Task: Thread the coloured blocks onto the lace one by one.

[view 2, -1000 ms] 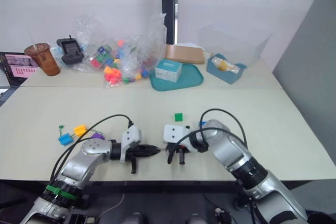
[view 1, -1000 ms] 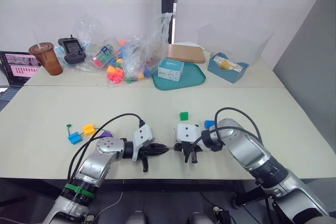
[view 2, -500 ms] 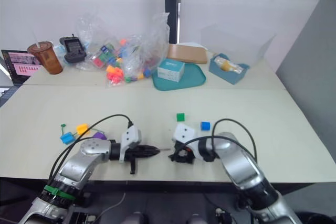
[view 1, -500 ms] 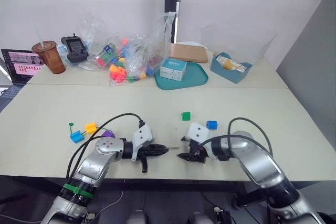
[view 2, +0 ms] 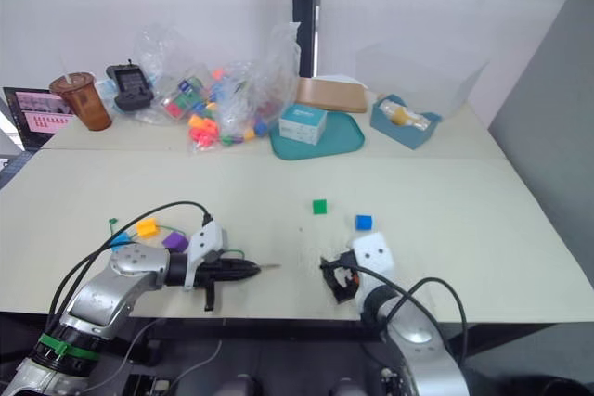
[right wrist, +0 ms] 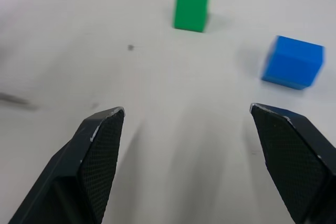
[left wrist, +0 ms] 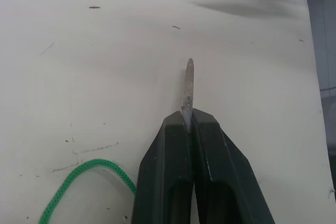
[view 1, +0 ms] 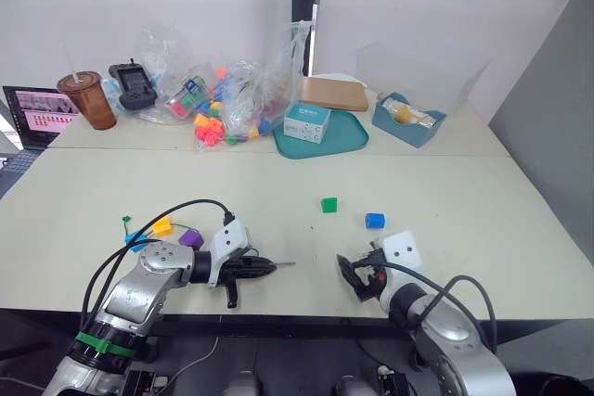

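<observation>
five blocks on the table, count them: a green block just right of centre, a dark blue block to its lower right, well apart from the rest, and over at the left of the frame a tight cluster of three, an orange-yellow block, a purple block and a light blue block partly tucked behind a black cable. one lace, thin and green: a loop of it curls on the table beside the left fingers in the left wrist view, and a small green end shows near the cluster at the left.

two grippers. the left gripper sits low at the lower left of centre, forearm lying nearly flat along the table edge and pointing toward the right of the frame. its fingers are pressed together, pinching the stiff needle tip of the lace, which pokes straight out past the fingertips just above the table.

the right gripper is at the lower centre-right, close to the near edge of the table, its arm bent up from below the frame. its fingers are spread wide with nothing between them; through that gap the right wrist view looks across bare table at the green and dark blue blocks beyond.

one table, pale.
</observation>
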Motion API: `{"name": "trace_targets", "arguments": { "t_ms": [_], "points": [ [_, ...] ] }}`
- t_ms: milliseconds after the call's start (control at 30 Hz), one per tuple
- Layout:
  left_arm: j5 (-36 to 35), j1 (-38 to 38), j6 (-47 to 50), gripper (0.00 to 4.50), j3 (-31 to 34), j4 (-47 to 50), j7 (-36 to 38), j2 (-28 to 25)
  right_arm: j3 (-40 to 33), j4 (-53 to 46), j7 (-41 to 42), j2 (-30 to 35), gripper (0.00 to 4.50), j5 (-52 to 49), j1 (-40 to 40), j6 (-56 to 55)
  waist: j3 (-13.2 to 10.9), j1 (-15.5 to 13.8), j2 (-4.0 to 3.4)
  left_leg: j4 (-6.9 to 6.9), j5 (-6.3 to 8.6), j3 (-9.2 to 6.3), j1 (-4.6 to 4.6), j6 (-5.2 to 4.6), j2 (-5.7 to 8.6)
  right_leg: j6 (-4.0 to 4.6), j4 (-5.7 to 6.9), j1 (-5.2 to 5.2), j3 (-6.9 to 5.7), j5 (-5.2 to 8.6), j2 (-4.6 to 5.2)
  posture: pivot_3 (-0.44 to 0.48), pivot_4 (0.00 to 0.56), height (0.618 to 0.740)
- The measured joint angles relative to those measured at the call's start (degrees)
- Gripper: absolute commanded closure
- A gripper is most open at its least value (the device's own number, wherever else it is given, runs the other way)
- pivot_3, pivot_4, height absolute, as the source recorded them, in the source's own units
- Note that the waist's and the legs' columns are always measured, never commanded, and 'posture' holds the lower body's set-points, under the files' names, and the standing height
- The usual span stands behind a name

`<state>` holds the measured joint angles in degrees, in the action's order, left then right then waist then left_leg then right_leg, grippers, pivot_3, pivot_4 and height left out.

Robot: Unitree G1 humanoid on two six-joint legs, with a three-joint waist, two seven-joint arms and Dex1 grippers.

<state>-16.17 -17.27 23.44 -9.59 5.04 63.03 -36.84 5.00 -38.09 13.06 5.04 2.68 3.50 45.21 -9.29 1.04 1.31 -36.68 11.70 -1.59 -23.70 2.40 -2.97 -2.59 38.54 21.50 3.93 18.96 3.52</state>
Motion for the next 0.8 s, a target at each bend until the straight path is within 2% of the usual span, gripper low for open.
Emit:
{"name": "trace_targets", "arguments": {
  "t_ms": [100,200,367,500,800],
  "points": [
    [-0.04,0.17,0.51,4.5,0.04,1.14,-0.19,-0.01,-2.14,8.64,-6.71,-2.7,0.47,2.15,-2.8,-4.79,0.0,0.04,-0.01,0.03,0.0,0.01,-0.08,0.0,-0.01,0.01,0.1,0.18,0.03,0.0,-0.02,0.0,0.15,0.74],
    [-0.04,0.25,0.67,4.5,0.16,1.3,-0.51,-0.02,-2.94,12.5,-9.47,-3.77,0.47,2.74,-4.93,-8.28,0.0,0.13,0.0,0.03,-0.01,0.05,-0.24,0.01,-0.01,0.01,0.18,0.4,0.09,0.0,-0.02,0.0,0.15,0.74],
    [-0.04,0.98,0.66,4.5,0.79,2.02,-0.97,-0.05,-6.04,25.16,-12.46,-4.74,0.47,1.72,-14.16,-14.24,0.0,0.69,0.0,0.02,-0.07,0.05,-0.25,0.1,-0.01,0.02,0.4,0.51,0.13,-0.01,-0.02,0.0,0.15,0.74],
    [-0.04,2.3,0.71,4.5,1.03,2.44,-1.12,-0.28,-7.65,29.28,-12.56,-6.09,0.47,-0.52,-15.93,-17.61,0.01,1.08,0.0,0.02,-0.07,0.06,-0.26,0.1,-0.01,0.02,0.4,0.52,0.14,-0.01,-0.02,0.0,0.15,0.74],
    [-0.2,4.34,0.44,4.5,2.05,3.48,-1.12,-1.87,-5.29,29.7,-12.68,-6.55,3.32,-1.21,-14.59,-20.99,0.01,1.22,0.0,0.02,-0.07,0.03,-0.26,0.1,-0.03,0.02,0.43,0.54,0.13,-0.01,-0.04,0.0,0.15,0.74]
  ]
}}
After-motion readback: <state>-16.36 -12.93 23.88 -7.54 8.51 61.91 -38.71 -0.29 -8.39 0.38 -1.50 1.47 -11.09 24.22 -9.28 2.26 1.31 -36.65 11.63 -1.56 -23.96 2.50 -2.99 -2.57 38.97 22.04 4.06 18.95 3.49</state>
